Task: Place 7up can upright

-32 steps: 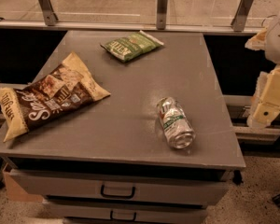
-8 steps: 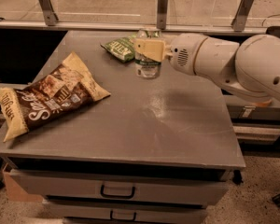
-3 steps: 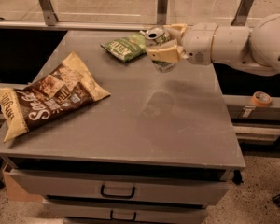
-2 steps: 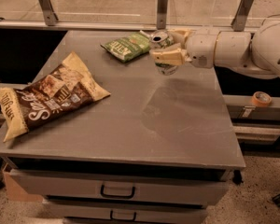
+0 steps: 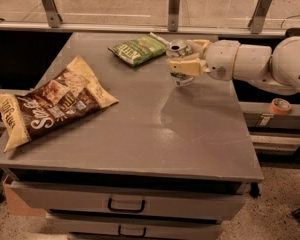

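The 7up can (image 5: 178, 50), silver with a green band, is upright between the cream fingers of my gripper (image 5: 186, 63). The gripper is opening around the can and reaches in from the right on a white arm (image 5: 255, 61). The can hangs over the far right part of the grey table (image 5: 155, 129); I cannot tell whether its base touches the top. A finger hides the can's middle.
A green snack bag (image 5: 138, 48) lies at the table's far edge, just left of the can. A large brown chip bag (image 5: 52, 101) lies on the left side. A tape roll (image 5: 279, 106) sits off the table to the right. Drawers are below the front edge.
The can lay on its side near the front right earlier. The gripper has since lifted it, turned it upright, and in the last second shifted it slightly right and down near the far edge.
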`<state>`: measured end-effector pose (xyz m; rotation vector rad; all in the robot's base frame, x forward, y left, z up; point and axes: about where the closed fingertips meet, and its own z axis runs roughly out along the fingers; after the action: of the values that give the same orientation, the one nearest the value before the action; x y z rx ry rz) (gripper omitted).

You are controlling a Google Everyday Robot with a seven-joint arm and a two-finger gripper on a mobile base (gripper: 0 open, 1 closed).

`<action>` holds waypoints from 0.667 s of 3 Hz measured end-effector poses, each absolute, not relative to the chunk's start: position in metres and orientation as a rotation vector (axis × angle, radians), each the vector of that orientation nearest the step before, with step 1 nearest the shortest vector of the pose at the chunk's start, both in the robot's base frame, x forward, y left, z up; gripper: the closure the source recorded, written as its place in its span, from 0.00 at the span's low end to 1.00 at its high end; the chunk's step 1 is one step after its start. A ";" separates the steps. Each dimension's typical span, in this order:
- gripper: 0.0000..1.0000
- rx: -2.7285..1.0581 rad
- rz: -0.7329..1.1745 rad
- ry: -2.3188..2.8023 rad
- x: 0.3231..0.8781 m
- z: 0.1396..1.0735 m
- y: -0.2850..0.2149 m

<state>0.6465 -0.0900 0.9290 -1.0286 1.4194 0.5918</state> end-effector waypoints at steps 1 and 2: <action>0.59 -1.012 0.652 1.413 0.647 0.919 -0.095; 0.35 -1.026 0.697 1.397 0.645 0.913 -0.099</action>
<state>0.6450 -0.0987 0.9127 -1.0258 1.3968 0.6966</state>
